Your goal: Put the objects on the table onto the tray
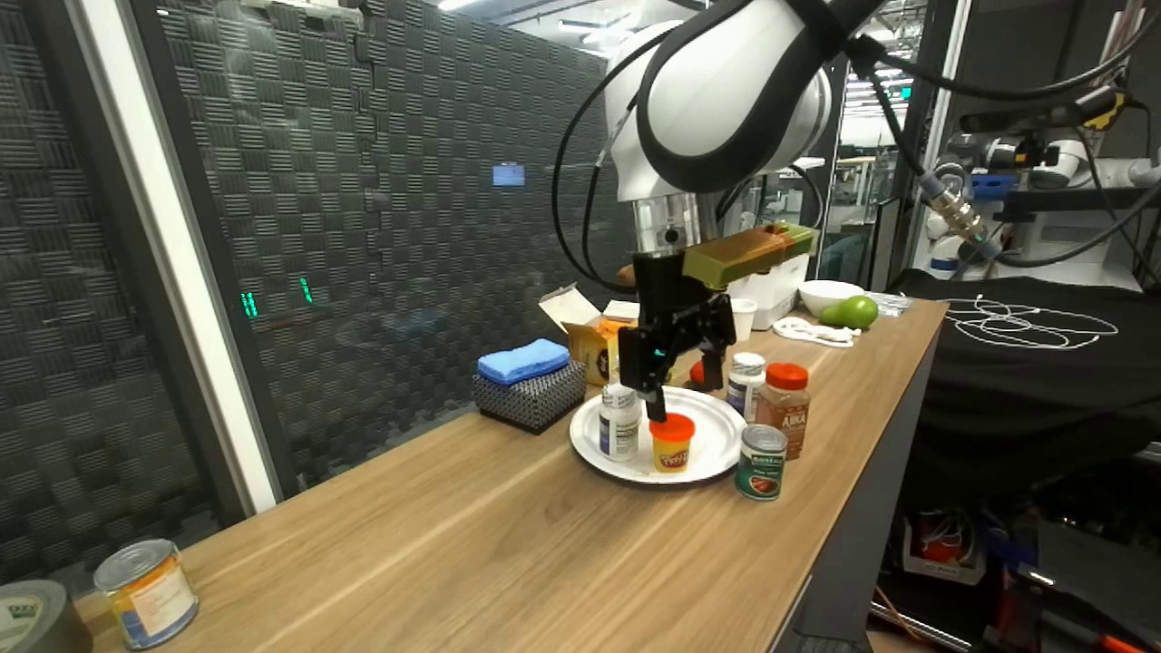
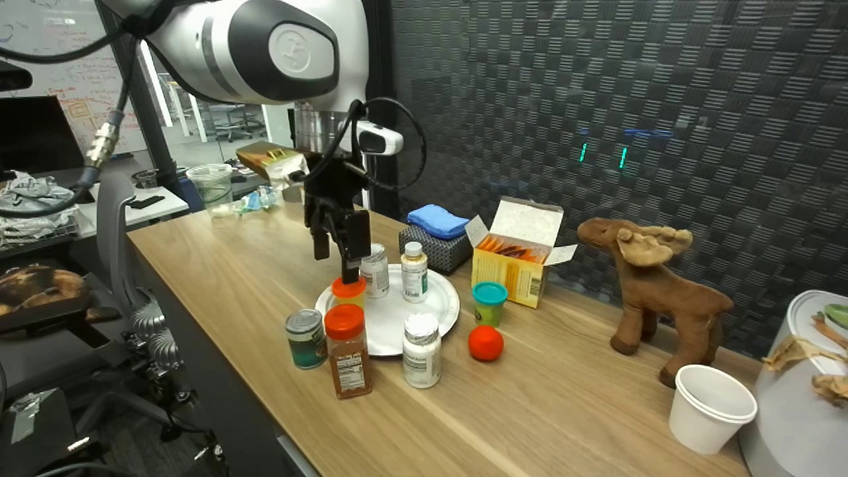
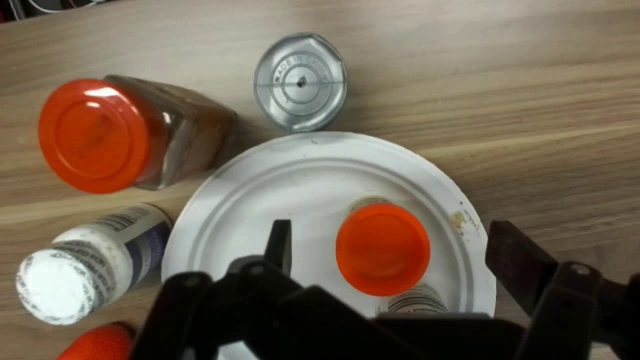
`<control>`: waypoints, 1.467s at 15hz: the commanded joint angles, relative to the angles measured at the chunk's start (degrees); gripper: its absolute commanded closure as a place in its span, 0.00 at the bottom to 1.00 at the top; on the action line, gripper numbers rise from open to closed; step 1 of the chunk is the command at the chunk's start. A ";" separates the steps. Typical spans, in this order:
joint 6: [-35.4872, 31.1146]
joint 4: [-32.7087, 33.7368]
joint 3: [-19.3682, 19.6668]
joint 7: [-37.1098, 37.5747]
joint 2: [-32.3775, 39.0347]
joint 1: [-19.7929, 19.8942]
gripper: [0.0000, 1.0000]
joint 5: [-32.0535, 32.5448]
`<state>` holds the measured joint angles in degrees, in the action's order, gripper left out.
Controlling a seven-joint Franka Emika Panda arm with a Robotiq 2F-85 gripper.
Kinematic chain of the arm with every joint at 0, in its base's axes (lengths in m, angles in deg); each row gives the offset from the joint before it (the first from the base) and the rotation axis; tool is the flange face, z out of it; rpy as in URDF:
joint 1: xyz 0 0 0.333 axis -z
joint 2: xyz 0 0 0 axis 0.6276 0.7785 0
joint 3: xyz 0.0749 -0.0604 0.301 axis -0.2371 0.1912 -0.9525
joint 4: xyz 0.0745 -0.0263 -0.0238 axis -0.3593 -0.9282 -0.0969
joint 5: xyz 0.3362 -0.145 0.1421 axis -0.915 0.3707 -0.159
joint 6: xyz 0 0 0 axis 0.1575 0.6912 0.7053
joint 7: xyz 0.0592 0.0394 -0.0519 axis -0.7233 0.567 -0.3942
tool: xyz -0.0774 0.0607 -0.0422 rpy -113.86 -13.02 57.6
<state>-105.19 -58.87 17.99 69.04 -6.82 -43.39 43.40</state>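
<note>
Gripper wide, gaps either side of the orange-lidded Play-Doh tub, which stands on the white plate. Two pill bottles there in an exterior view; from the wrist I catch only a label sliver, gripper hiding the rest. Just outside the plate's rim: red-lidded spice jar, brown powder inside. Yellow box, lid up, orange packets within. Tape roll cut off.

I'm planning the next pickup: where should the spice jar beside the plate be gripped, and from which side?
Likely best from above, across the red lid: the spice jar stands upright and taller than the green can, so its round top looks free on opposite sides.
</note>
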 commanded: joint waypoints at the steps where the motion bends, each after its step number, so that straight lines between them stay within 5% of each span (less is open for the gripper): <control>1: -2.84 -7.73 -0.50 1.91 -7.74 0.22 0.00 -2.46; 11: -6.34 -16.77 -0.62 13.91 -14.14 1.07 0.00 -4.97; 22: -5.95 -15.98 0.59 16.64 -10.40 3.43 0.00 -4.18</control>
<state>-110.11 -75.58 18.44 85.07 -17.89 -40.80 39.53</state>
